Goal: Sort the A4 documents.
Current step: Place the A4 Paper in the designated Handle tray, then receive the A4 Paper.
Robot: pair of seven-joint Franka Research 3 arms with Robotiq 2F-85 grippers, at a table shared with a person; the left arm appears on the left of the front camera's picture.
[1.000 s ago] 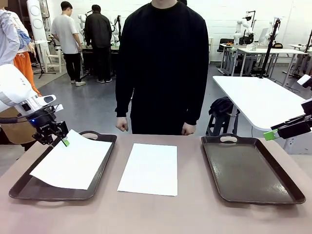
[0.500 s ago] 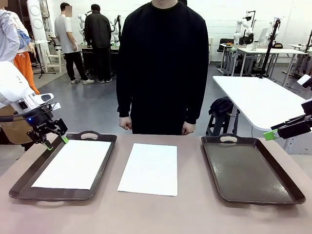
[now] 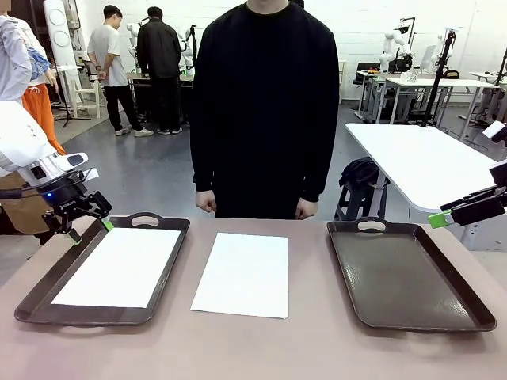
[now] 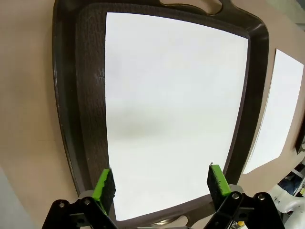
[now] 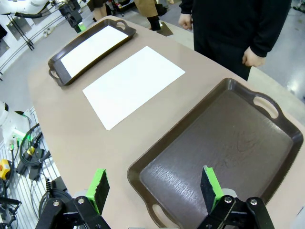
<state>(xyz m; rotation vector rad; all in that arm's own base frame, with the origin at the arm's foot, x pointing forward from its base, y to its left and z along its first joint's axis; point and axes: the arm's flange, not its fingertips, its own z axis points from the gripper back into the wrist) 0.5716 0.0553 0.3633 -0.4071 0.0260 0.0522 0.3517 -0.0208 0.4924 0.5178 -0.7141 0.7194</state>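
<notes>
First sheet [image 3: 119, 265], tilted up at left gripper [image 3: 89, 229] a second ago, now flat inside left tray [image 3: 79, 318]; gripper drawn back toward tray's far-left corner. So one A4 document sorted. Second sheet [image 3: 244, 273] lies on table [image 3: 261, 348] between trays, touching neither; right tray [image 3: 404, 277] bare. About halfway, I'd judge. Left gripper hovers above tray rim, jaws wide, holding nothing. Right gripper [image 5: 153, 185] hangs near right tray, fingers spread, empty.
</notes>
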